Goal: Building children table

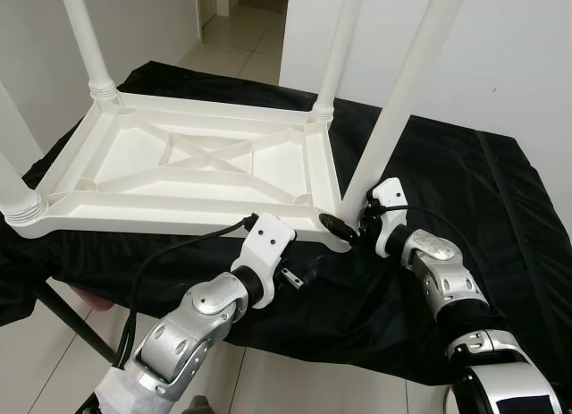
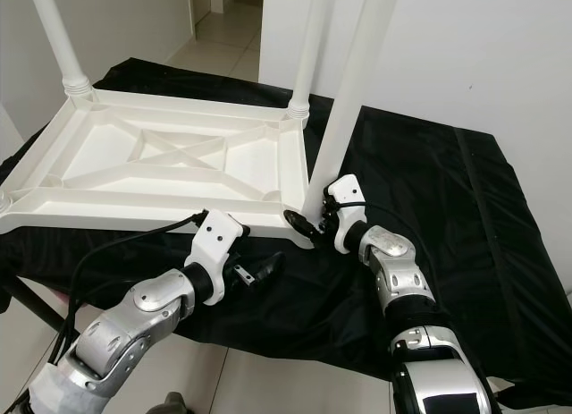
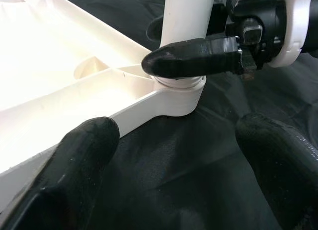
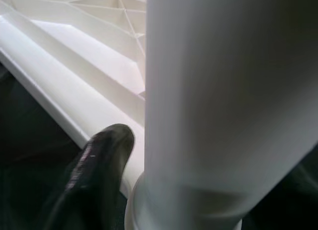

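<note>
Black cloth covered the work surface, and the white tabletop lay on it upside down, ribbed underside up. Three legs already stood in their corner sockets. My right gripper straddled the base of the fourth leg at the near right corner socket, its fingers open around the shaft. My left gripper hovered just beside that corner over the cloth, fingers spread and holding nothing. I judged the build nearly complete: seating this last leg remained, then turning the table upright.
</note>
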Controlling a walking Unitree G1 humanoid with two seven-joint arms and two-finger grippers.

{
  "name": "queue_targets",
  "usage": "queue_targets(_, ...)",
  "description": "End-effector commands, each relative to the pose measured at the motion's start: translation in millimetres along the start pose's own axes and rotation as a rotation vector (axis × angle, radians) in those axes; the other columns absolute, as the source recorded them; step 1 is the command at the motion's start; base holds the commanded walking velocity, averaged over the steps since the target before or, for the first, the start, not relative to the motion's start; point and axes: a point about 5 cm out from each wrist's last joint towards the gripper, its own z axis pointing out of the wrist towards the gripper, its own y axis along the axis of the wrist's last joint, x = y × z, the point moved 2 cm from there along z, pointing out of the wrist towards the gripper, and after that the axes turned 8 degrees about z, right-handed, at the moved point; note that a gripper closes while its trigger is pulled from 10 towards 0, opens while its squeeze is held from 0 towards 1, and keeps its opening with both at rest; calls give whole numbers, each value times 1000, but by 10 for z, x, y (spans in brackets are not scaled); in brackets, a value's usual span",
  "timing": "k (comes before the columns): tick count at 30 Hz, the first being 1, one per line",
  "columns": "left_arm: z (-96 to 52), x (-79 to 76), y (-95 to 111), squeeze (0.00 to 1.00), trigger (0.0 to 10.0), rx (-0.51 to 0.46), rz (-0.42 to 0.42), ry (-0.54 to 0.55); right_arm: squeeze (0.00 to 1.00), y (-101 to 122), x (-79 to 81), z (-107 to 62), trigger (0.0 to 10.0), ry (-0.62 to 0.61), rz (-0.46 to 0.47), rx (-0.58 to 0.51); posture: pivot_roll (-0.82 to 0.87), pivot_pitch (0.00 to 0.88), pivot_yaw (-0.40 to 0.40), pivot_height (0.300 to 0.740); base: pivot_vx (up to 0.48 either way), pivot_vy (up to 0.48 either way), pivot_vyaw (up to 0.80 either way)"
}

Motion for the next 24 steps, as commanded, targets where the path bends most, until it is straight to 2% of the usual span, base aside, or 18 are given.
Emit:
queue_targets(1, -21, -89, 4, 0, 10000, -9, -5, -118, 0, -20, -19, -13, 0, 11, -21, 26, 190, 21, -99, 740, 0, 0, 0)
queue_targets(10, -38, -88, 8, 0, 10000, -7, -11, -110, 0, -54, -179, -72, 0, -106, -9, 23, 178, 28, -94, 740, 0, 0, 0)
queue_targets(14, -25, -92, 22, 0, 10000, -11, -11, -112, 0, -24, -293, -97, 0, -258, 3, -7, 174, 32, -93, 740, 0, 0, 0)
queue_targets(17, -21, -92, 26, 0, 10000, -13, -10, -112, 0, -23, -337, -115, 0, -354, 48, -30, 170, 35, -92, 740, 0, 0, 0)
queue_targets(21, -15, -87, 30, 0, 10000, -13, -6, -116, 0, -65, -327, -133, 0, -488, 90, -40, 165, 39, -91, 740, 0, 0, 0)
queue_targets(22, -15, -87, 30, 0, 10000, -13, -6, -116, 0, -65, -327, -133, 0, -488, 90, -40, 165, 39, -91, 740, 0, 0, 0)
queue_targets(23, -10, -79, 30, 0, 10000, -11, -3, -116, 0, -81, -289, -147, 0, -609, 83, -47, 164, 38, -90, 740, 0, 0, 0)
queue_targets(24, -10, -76, 29, 0, 10000, -11, -3, -116, 0, -83, -271, -152, 0, -648, 80, -52, 162, 37, -88, 740, 0, 0, 0)
